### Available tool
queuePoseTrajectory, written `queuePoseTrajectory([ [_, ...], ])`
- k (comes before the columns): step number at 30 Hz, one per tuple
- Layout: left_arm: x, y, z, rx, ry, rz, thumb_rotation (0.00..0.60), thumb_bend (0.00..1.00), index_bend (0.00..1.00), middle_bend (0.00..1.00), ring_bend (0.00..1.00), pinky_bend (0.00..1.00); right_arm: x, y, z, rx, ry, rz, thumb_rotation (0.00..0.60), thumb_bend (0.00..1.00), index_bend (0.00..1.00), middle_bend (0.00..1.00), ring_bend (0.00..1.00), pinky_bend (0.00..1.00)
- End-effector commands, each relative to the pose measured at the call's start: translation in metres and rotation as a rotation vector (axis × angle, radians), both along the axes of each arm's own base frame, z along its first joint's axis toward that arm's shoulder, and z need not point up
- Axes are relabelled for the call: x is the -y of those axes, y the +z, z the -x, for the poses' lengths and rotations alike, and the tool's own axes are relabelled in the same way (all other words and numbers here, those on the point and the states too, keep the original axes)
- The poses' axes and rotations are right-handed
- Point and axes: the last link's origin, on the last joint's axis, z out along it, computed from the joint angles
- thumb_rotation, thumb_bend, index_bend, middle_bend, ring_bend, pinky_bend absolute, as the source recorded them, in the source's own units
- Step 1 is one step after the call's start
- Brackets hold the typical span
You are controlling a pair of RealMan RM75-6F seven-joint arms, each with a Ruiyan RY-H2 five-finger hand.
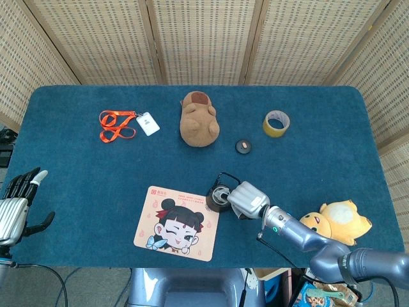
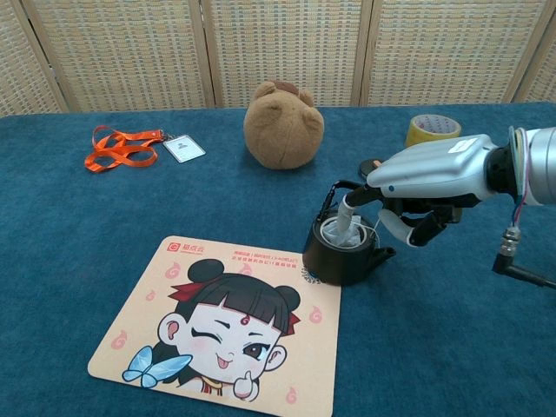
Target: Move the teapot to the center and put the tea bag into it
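The pot [image 2: 343, 252] sits on the blue tabletop [image 2: 78, 226], near the middle, with its base just touching the corner of the mat [image 2: 221, 326]. The lid is off. The right hand [image 2: 426, 178] is over the pot, and one finger pokes the white tea bag [image 2: 339, 230] down. The bag lies inside the open mouth of the pot. I cannot tell if it rests on the bottom.

I think the step now is dropping the bag in. To do it well, the hand should stay right over the hole and go low, so the bag stays inside and not on the rim. The finger should press the bag down gently and then lift straight up. That way the string does not catch and pull the bag back out. The hand should also stay off the wire handle [image 2: 334, 193], so the pot does not tip.

The left hand [image 1: 14, 206] waits by the left edge of the tabletop. Its fingers are spread and hold nothing.

The mat shows a winking cartoon girl. It has a small red logo and tiny words at the top, but they are too small to read. The white card [image 1: 147, 123] on the orange strap [image 1: 115, 125] has print on it too, and I cannot read that either.
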Motion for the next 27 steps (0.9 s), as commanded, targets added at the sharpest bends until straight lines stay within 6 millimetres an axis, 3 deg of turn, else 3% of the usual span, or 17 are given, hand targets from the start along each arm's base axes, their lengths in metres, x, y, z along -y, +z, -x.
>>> queuePoseTrajectory([
  [1, 0.000, 0.000, -0.001, -0.001, -0.004, 0.001, 0.600, 0.35, 0.00, 0.00, 0.00, 0.00, 0.000, 0.002, 0.001, 0.000, -0.003, 0.005, 0.495, 1.00, 0.25, 0.95, 0.98, 1.00],
  [17, 0.001, -0.003, -0.004, 0.003, -0.004, 0.013, 0.600, 0.35, 0.00, 0.00, 0.00, 0.00, 0.009, 0.002, 0.022, -0.033, -0.048, 0.027, 0.494, 1.00, 0.25, 0.95, 0.98, 1.00],
  [27, 0.002, -0.002, -0.001, 0.010, 0.005, 0.022, 0.600, 0.35, 0.00, 0.00, 0.00, 0.00, 0.013, -0.009, 0.018, -0.038, -0.043, 0.013, 0.493, 1.00, 0.25, 0.95, 0.98, 1.00],
])
